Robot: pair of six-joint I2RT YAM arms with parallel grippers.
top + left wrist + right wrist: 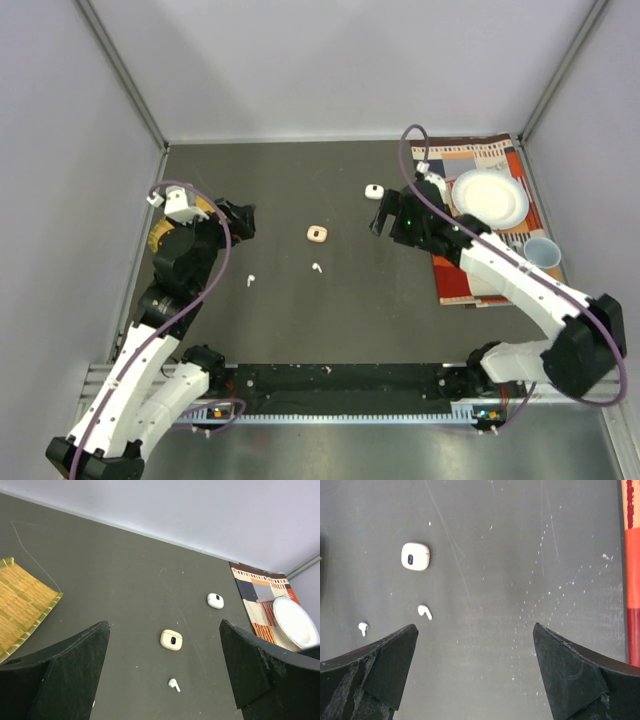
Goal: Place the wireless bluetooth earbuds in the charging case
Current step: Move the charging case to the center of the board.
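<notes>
Grey tabletop: tiny white earbuds loose, six o'clock of peach case; none inserted. My left gripper, right gripper: spread, empty.

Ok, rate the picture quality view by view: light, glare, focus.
Top external: soft even light, plate nearly washed out white, earbuds mere specks. Left wrist: cases sharp, left fingers dark and soft. Right wrist: table scratches crisp, right fingers black, little detail.
</notes>
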